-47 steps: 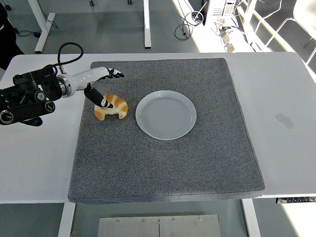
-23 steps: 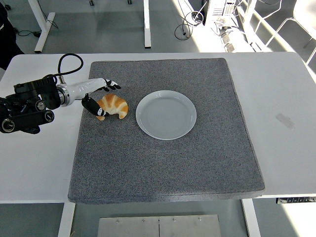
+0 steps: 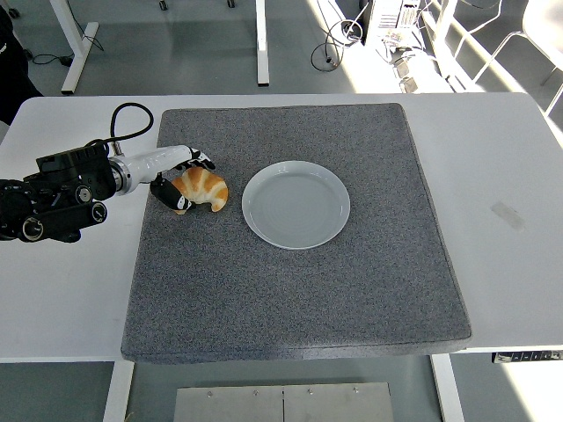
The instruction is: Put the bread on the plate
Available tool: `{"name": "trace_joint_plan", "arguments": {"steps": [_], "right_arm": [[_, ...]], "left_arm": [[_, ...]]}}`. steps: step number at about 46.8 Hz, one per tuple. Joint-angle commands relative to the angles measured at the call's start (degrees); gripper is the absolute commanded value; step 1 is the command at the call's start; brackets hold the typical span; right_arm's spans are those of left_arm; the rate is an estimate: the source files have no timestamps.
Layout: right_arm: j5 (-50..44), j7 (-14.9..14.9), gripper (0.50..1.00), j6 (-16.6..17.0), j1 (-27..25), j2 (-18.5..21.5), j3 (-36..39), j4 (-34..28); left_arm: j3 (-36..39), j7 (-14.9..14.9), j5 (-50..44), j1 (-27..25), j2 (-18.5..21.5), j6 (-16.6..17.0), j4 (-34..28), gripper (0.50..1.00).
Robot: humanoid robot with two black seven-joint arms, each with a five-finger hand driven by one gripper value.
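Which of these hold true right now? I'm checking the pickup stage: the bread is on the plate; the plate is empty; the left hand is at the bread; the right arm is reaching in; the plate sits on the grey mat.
1. The bread is on the plate: false, it lies on the grey mat, left of the plate.
2. The plate is empty: true.
3. The left hand is at the bread: true.
4. The right arm is reaching in: false, it is out of view.
5. The plate sits on the grey mat: true.

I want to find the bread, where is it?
The bread lies on the left part of the grey mat, just left of the empty plate, with the left hand around its left end.
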Motion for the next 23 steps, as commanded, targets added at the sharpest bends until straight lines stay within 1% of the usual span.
{"name": "trace_joint_plan", "arguments": {"steps": [1, 14, 18, 23], "right_arm": [[0.00, 0.00, 1.000, -0.01, -0.01, 0.00, 0.00, 0.00], [0.00, 0.00, 1.000, -0.01, 0.08, 0.00, 0.00, 0.00], [0.00, 0.00, 1.000, -0.01, -0.01, 0.00, 0.00, 0.00], [0.00, 0.00, 1.000, 0.08, 0.08, 0.00, 0.00, 0.00]], "left_arm": [[-0.23, -0.09, -0.06, -0.08, -0.27, 0.07, 0.04, 0.765], [-0.67, -0.09, -0.15, -0.61, -0.36, 0.16, 0.04, 0.678], [-0.84, -0.01, -0.24, -0.87, -0.36, 0.07, 0.04, 0.660], [-1.72, 0.17, -0.94, -1.13, -0.18, 0.07, -0.05, 0.658]]}}
